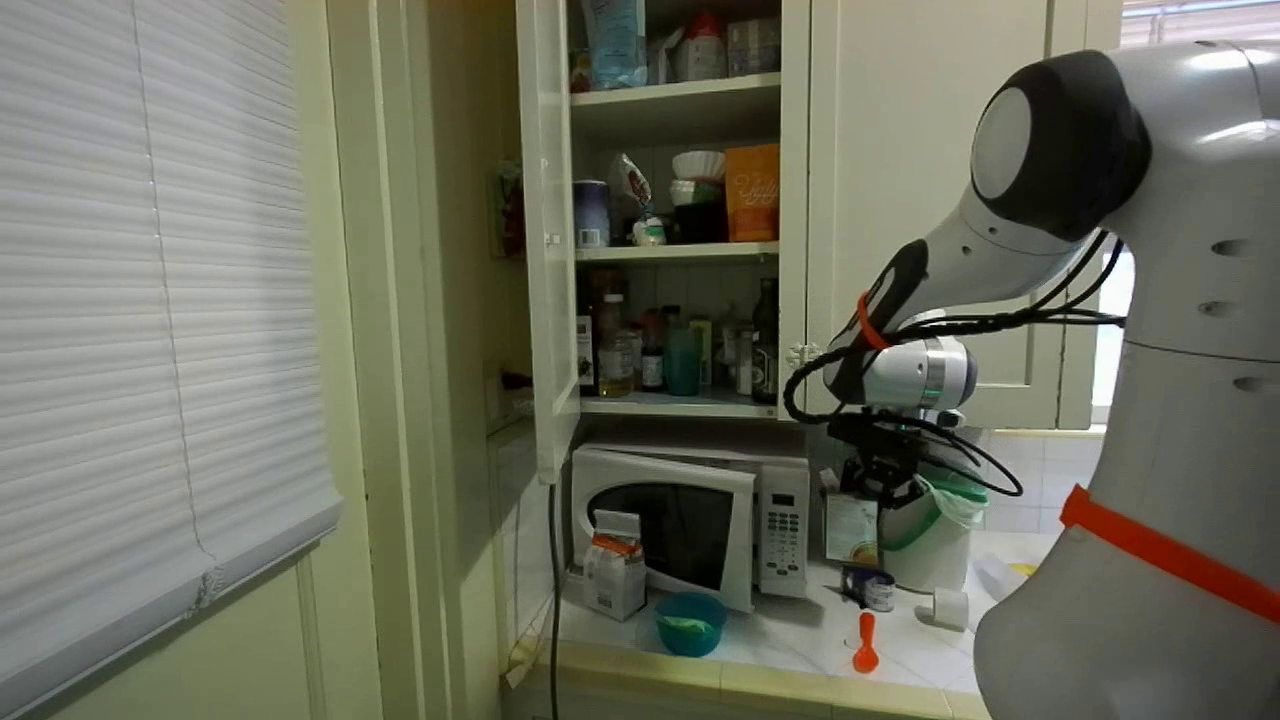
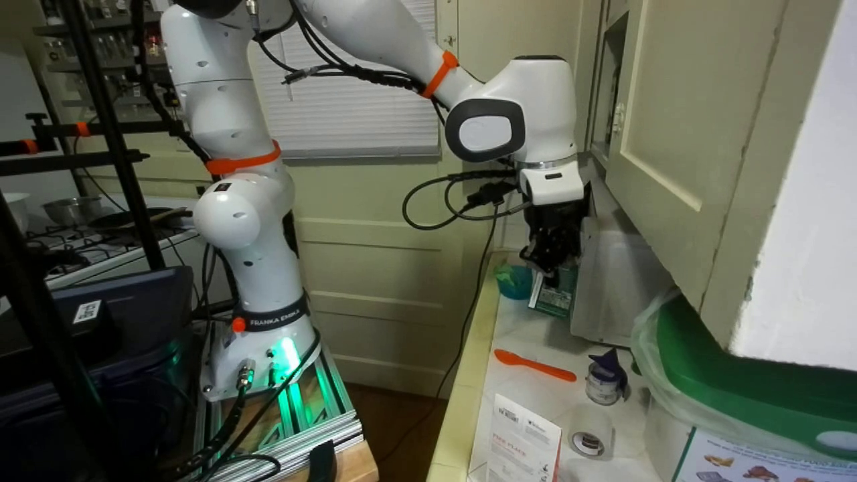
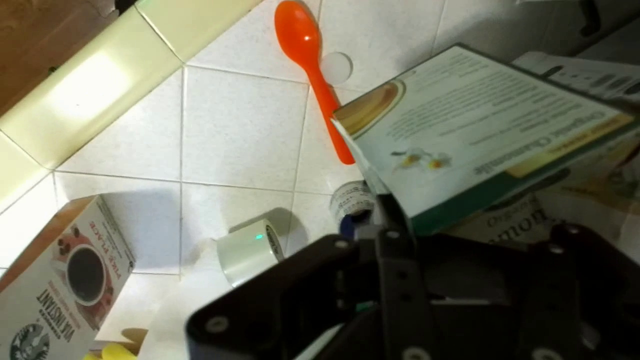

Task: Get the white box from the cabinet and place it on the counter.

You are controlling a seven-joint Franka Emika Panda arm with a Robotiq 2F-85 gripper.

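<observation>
The white box, a whitish carton with green print, hangs tilted at my gripper. The fingers appear closed on one thin edge of it. In both exterior views the box is under or beside the gripper, low over the counter in front of the microwave's side. I cannot tell whether its bottom touches the counter. The cabinet stands with its left door open, bottles and jars on its shelves. The inner faces of the fingers are dark and partly hidden.
The microwave has its door ajar. A white bag and a teal bowl stand before it. An orange spoon, small jar, tape roll, coffee carton and green-lidded bin stand nearby.
</observation>
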